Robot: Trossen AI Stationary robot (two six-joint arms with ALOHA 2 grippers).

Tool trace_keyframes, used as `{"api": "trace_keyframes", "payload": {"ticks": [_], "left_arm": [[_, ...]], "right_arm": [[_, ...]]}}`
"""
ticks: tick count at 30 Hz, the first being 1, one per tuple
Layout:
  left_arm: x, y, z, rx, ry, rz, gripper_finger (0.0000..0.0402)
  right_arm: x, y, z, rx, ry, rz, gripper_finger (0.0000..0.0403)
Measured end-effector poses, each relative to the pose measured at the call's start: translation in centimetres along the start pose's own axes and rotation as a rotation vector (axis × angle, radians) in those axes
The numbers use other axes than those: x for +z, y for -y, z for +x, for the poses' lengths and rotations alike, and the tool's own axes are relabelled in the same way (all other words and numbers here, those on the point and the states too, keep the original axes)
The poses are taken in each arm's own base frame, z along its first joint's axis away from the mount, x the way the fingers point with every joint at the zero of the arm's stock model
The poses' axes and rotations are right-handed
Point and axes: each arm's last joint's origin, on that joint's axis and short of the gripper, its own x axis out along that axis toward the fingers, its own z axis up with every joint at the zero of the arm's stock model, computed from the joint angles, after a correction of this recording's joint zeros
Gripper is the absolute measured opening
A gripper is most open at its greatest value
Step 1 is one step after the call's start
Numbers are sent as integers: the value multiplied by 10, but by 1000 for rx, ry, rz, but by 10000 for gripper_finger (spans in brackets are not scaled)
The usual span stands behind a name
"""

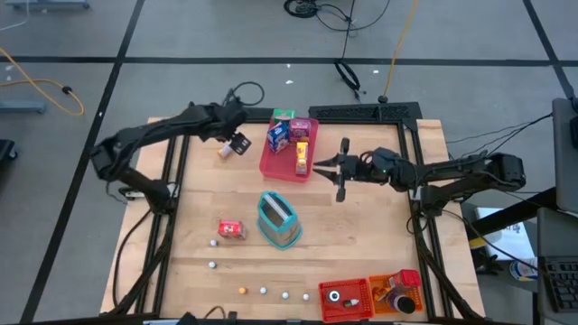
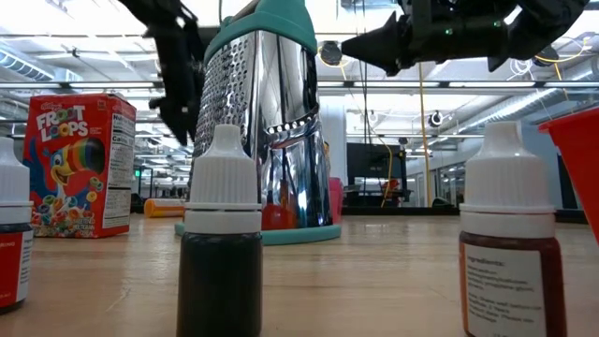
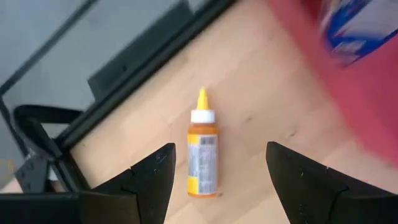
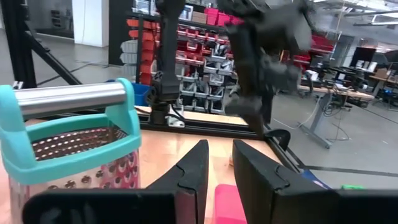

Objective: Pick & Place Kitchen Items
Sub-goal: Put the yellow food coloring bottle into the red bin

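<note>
We see a pink tray (image 1: 271, 165), a teal-trimmed silver grater (image 1: 278, 219), a red Froot Loops box (image 2: 80, 165) with rainbow lettering, an orange bottle (image 3: 203, 154) with yellow tip, and red and orange bins (image 1: 348, 302).
</note>
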Motion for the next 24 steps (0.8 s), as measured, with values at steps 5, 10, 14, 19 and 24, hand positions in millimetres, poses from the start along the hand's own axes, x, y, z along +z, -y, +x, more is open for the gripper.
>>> {"api": "trace_keyframes", "payload": {"ticks": [5, 10, 14, 19, 24], "left_arm": [[1, -2, 43, -15, -169, 30, 253], [0, -7, 69, -3, -261, 6, 253], [-1, -13, 80, -29, -308, -14, 253], [-2, -20, 86, -59, -341, -24, 253], [-3, -26, 93, -85, -358, -35, 253]], "right_arm": [[0, -3, 0, 10, 1, 0, 68], [0, -3, 0, 11, -5, 0, 68], [0, -3, 0, 11, -6, 0, 68], [0, -3, 0, 11, -6, 0, 68], [0, -3, 0, 11, -6, 0, 68]]}}
